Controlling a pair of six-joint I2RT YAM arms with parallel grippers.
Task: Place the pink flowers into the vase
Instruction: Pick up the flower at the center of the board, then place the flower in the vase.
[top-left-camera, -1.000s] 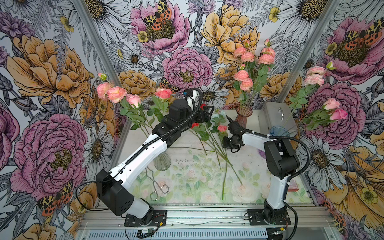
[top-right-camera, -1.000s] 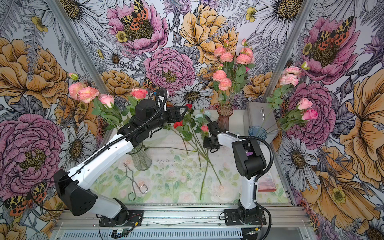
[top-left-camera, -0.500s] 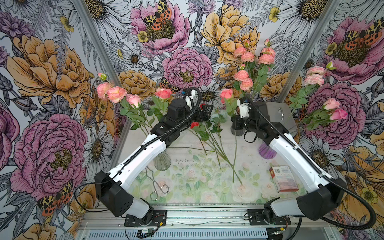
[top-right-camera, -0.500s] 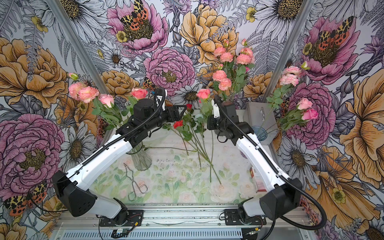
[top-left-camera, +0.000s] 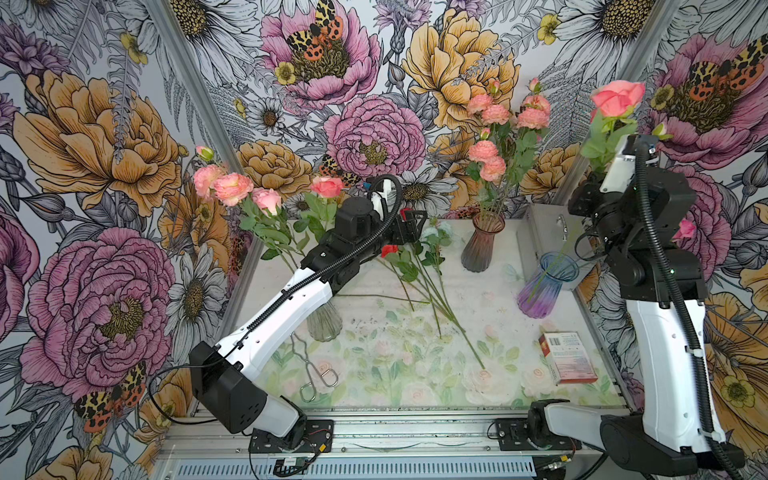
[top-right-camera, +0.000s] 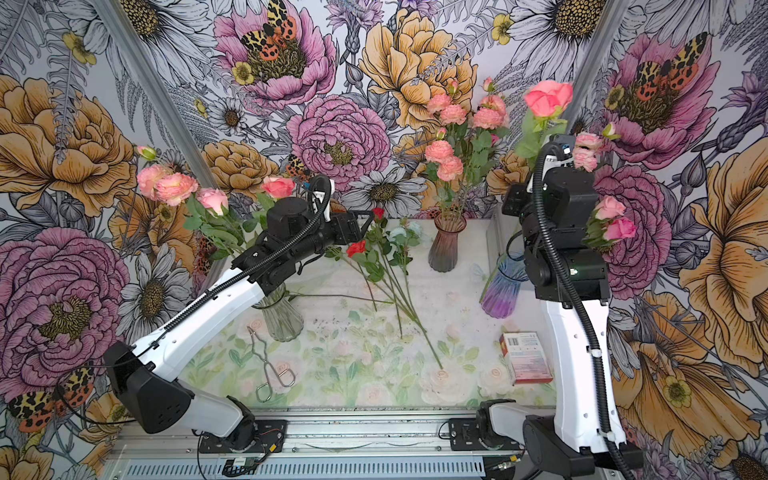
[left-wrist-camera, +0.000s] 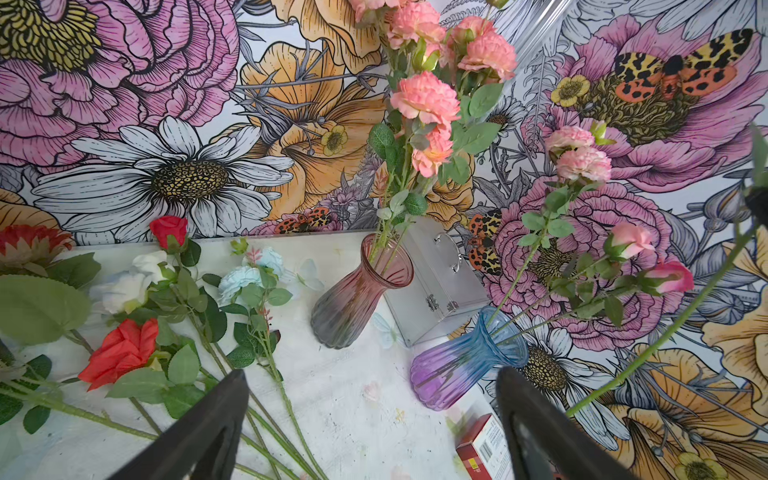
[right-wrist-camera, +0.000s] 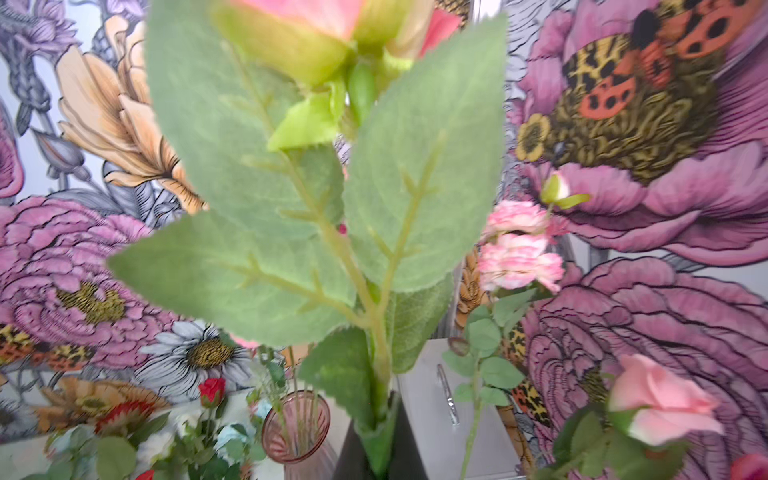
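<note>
The right gripper (right-wrist-camera: 376, 453) is squeezed tight on the green stem of one pink rose (top-left-camera: 617, 97), held up high at the upper right of both top views. The long stem hangs down to the blue and purple vase (top-left-camera: 548, 286) — I cannot tell if its end is inside yet. So the step looks like putting this rose in. Next, I think the arm should line the stem end up with the vase mouth, go down slowly, then let go. The left gripper (left-wrist-camera: 371, 374) is wide open and empty, above the table (top-left-camera: 490, 299).

Closest, left of the middle, the clear vase (top-right-camera: 282, 322) holds pink flowers (top-right-camera: 174, 189). Farther, at the right, the blue and purple vase has other pink roses (left-wrist-camera: 629, 239) and pale pink frilly blooms (left-wrist-camera: 582, 162). Farthest, the brownish-pink vase (top-left-camera: 482, 245) holds salmon blooms (top-left-camera: 494, 114). On the table lie red roses (left-wrist-camera: 120, 351) and white and pale blue blooms (left-wrist-camera: 241, 280) — no pink ones that I can see.
</note>
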